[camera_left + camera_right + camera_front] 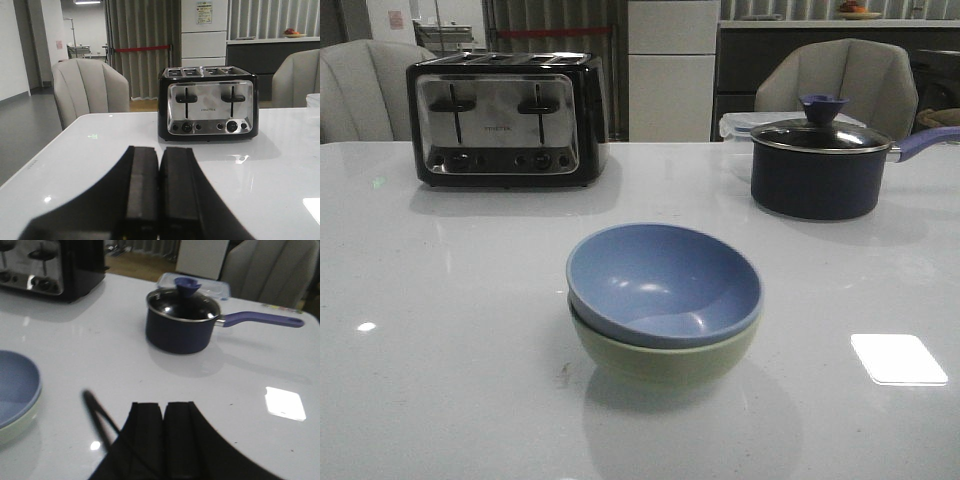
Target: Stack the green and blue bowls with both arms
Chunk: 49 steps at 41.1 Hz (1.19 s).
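Bowls sit nested near the table's front middle — blue bowl inside green bowl, slightly tilted, its rim riding higher on one side. Stack looks done; no approach seems called for, only keeping clear. Neither arm shows in the front view. Right gripper has its fingers pressed together, holding nothing; the stack lies beside it, toward the robot's left, only an arc of rim showing at the frame edge. Left gripper likewise closed and empty, aimed at the toaster, no bowl in its view — so the right arm reads as nearer. Farther back: dark lidded pot, then chairs.
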Each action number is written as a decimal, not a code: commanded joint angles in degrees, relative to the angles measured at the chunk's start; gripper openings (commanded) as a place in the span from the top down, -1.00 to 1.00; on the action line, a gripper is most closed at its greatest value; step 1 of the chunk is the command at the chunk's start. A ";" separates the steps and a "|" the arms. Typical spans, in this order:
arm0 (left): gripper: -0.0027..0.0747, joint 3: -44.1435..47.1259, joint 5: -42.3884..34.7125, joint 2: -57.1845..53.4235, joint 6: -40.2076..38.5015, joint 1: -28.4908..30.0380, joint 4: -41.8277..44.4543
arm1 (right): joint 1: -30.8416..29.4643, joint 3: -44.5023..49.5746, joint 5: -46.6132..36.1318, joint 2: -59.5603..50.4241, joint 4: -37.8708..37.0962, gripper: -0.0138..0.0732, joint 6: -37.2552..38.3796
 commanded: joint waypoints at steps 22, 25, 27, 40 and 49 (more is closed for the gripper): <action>0.69 0.32 -4.86 -1.16 -0.32 -0.07 -0.27 | -1.21 13.96 -19.28 -9.77 1.33 0.62 -0.42; 0.69 0.32 -4.86 -1.16 -0.32 -0.07 -0.27 | -1.27 13.96 -19.21 -9.77 1.33 0.62 -0.42; 0.69 0.32 -4.86 -1.16 -0.32 -0.07 -0.27 | -1.27 13.96 -19.21 -9.77 1.33 0.62 -0.42; 0.69 0.32 -4.86 -1.16 -0.32 -0.07 -0.27 | -1.27 13.96 -22.93 -9.77 -9.41 0.62 7.54; 0.69 0.32 -4.86 -1.16 -0.32 -0.07 -0.27 | -1.27 13.96 -25.01 -9.83 -13.63 0.62 18.18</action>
